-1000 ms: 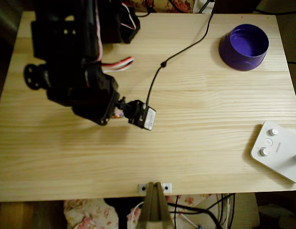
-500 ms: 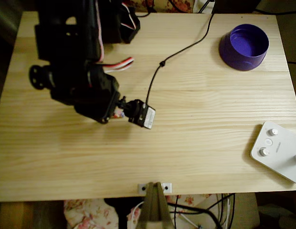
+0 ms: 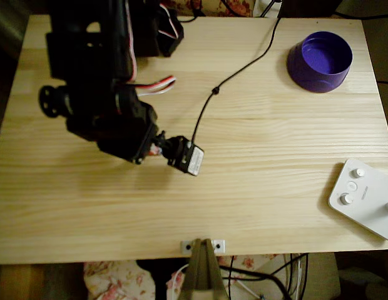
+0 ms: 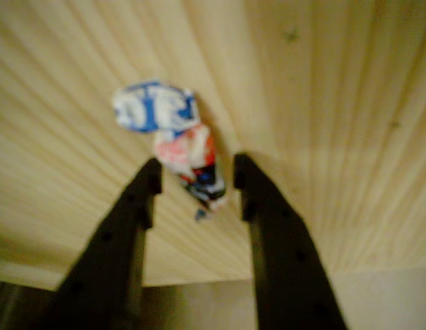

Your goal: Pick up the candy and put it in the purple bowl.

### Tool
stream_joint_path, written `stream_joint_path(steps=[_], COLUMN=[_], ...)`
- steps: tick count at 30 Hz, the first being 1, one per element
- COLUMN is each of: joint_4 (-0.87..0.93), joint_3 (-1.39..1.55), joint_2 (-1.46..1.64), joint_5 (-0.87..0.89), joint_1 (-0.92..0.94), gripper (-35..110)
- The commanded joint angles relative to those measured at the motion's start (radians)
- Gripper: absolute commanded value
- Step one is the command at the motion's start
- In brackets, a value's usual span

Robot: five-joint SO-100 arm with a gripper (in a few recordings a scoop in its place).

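Desk: pale pine desk (image 3: 256,187)
Candy: candy (image 4: 189,161) flat on desk, far left of and below purple bowl (image 3: 320,61) in overhead view
Tool: tool (image 4: 196,182) spread, fingers either side of candy's near end, not yet pinching
Axis: candy's length runs between the fingers, away from the wrist; closing should catch it

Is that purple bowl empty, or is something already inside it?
Empty. In the overhead view the purple bowl shows only its bare purple floor, and the candy lies on the table between the open hand's fingers.
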Motion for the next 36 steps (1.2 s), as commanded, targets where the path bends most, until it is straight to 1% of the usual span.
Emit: stream_joint_path(steps=[1, 10, 19, 29, 36], joint_4=[0.009, 0.005, 0.009, 0.144, 0.278], joint_3=[0.008, 0.043, 0.038, -0.012, -0.048], joint_2=[0.029, 0.049, 0.089, 0.209, 0.321], joint_5=[-0.009, -0.012, 0.025, 0.087, 0.167], joint_1=[0.012, 0.014, 0.026, 0.008, -0.074], gripper=[13, 11, 5, 6, 6])
